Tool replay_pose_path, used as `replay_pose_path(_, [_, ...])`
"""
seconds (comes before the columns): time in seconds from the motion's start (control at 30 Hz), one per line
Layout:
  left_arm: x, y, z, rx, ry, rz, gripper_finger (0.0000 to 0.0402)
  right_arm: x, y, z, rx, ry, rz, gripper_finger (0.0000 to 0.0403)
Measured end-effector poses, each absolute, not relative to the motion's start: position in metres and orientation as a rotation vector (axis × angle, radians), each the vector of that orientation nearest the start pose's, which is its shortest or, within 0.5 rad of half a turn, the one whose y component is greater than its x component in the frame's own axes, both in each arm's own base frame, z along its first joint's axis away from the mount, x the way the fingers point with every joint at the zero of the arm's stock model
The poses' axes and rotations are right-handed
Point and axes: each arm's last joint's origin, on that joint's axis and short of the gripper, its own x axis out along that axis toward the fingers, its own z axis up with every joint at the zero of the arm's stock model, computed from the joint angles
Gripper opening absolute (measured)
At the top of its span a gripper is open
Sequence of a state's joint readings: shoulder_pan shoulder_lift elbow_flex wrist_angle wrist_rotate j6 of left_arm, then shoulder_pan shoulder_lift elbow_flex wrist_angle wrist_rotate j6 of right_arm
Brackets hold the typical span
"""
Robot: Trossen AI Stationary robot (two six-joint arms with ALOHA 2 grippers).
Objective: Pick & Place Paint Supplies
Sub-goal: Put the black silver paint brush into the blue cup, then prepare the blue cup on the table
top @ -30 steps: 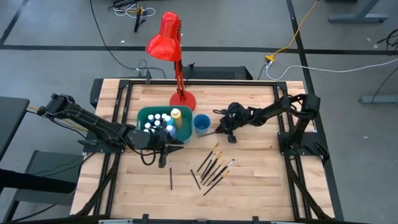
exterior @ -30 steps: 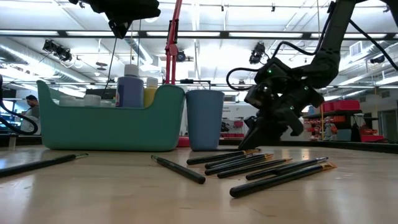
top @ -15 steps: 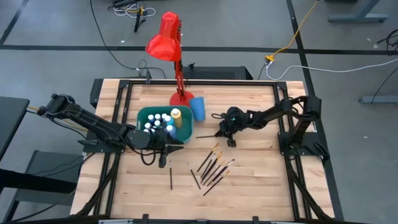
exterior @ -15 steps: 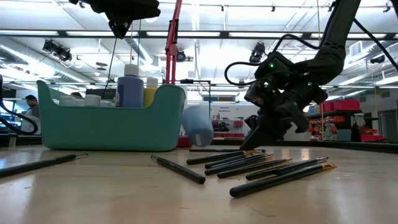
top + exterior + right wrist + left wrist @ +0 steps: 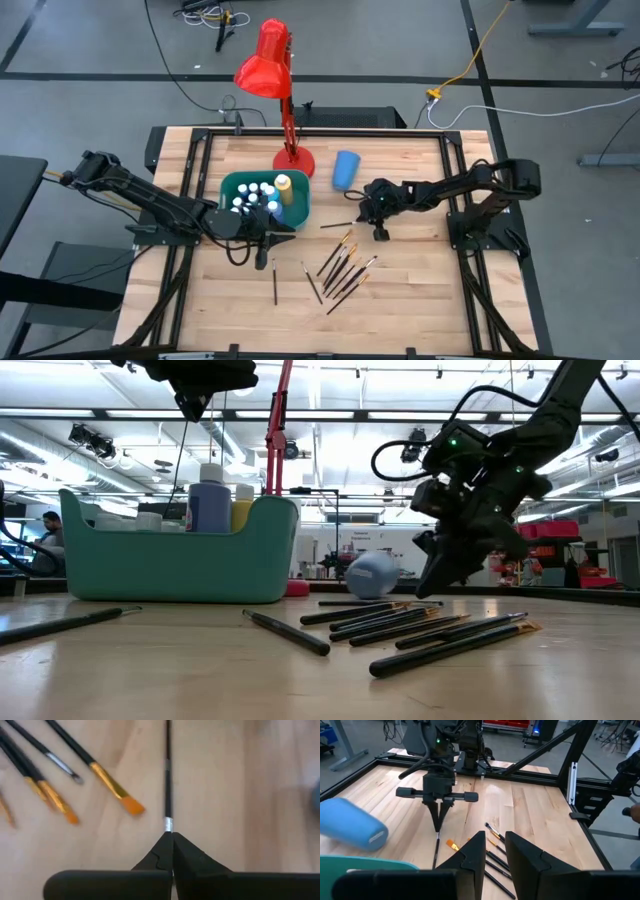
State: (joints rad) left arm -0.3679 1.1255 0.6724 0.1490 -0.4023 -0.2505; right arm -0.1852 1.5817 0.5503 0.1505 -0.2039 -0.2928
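since right gripper [image 5: 169,837] is pinched on end of thin brush [image 5: 167,775] lying on table [image 5: 420,280] beside toppled blue cup [image 5: 346,168]: lift straight, confirm hold, carry to teal bin [image 5: 232,184]. left gripper [image 5: 492,851], slightly parted, waits above bin.

Pale wooden worktop [image 5: 400,270] in a black frame, teal bin [image 5: 264,199] standing near its middle, red lamp base [image 5: 293,160] behind the bin, blue cup [image 5: 345,169] lying on its side, dark-handled brushes [image 5: 343,268] scattered flat, one single brush [image 5: 275,284] apart.
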Motion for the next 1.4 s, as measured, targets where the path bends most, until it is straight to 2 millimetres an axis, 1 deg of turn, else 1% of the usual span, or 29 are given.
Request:
replay_pose_path(0.17, [0.231, -0.077, 0.260, -0.109, 0.275, 0.066, 0.0082, 0.260, -0.044, 0.121, -0.136, 0.825, 0.050, 0.0020])
replay_pose_path(0.23, [0.231, -0.077, 0.261, -0.111, 0.269, 0.065, 0.0082, 0.259, -0.045, 0.129, -0.133, 0.802, -0.011, 0.0033])
replay_pose_path(0.33, [0.231, -0.077, 0.261, -0.116, 0.270, 0.066, 0.0082, 0.252, -0.045, 0.147, -0.118, 0.771, -0.048, 0.0054])
replay_pose_path(0.43, [0.231, -0.077, 0.261, -0.116, 0.270, 0.066, 0.0082, 0.241, -0.043, 0.170, -0.120, 0.724, -0.059, 0.0079])
replay_pose_path(0.53, [0.231, -0.077, 0.261, -0.116, 0.270, 0.065, 0.0082, 0.226, -0.045, 0.192, -0.090, 0.669, -0.097, 0.0106])
replay_pose_path(0.6, [0.231, -0.077, 0.261, -0.117, 0.270, 0.065, 0.0082, 0.214, -0.051, 0.204, -0.061, 0.652, -0.178, 0.0125])
replay_pose_path(0.67, [0.231, -0.077, 0.261, -0.118, 0.269, 0.066, 0.0082, 0.200, -0.059, 0.210, 0.011, 0.673, -0.304, 0.0145])
replay_pose_path(0.77, [0.231, -0.077, 0.261, -0.118, 0.269, 0.066, 0.0082, 0.179, -0.068, 0.208, 0.243, 0.746, -0.470, 0.0173])
replay_pose_path(0.8, [0.231, -0.077, 0.261, -0.118, 0.270, 0.066, 0.0082, 0.172, -0.069, 0.206, 0.318, 0.776, -0.504, 0.0181])
replay_pose_path(0.87, [0.231, -0.077, 0.261, -0.118, 0.270, 0.066, 0.0082, 0.163, -0.070, 0.204, 0.412, 0.828, -0.517, 0.0194])
replay_pose_path(0.93, [0.231, -0.077, 0.261, -0.118, 0.270, 0.066, 0.0082, 0.159, -0.070, 0.201, 0.444, 0.858, -0.526, 0.0204])
replay_pose_path(1.07, [0.231, -0.077, 0.261, -0.118, 0.270, 0.066, 0.0082, 0.156, -0.074, 0.201, 0.469, 0.850, -0.606, 0.0216])
replay_pose_path(1.17, [0.231, -0.077, 0.261, -0.118, 0.270, 0.066, 0.0082, 0.154, -0.076, 0.200, 0.538, 0.844, -0.662, 0.0219])
replay_pose_path(1.23, [0.231, -0.077, 0.261, -0.118, 0.270, 0.065, 0.0082, 0.150, -0.076, 0.198, 0.592, 0.855, -0.731, 0.0219])
replay_pose_path(1.3, [0.231, -0.077, 0.261, -0.119, 0.271, 0.063, 0.0082, 0.144, -0.073, 0.195, 0.713, 0.903, -0.787, 0.0219])
replay_pose_path(1.33, [0.231, -0.077, 0.261, -0.119, 0.271, 0.060, 0.0082, 0.139, -0.069, 0.191, 0.765, 0.965, -0.793, 0.0219])
replay_pose_path(1.4, [0.231, -0.077, 0.261, -0.119, 0.271, 0.060, 0.0082, 0.131, -0.063, 0.186, 0.807, 1.071, -0.801, 0.0220])
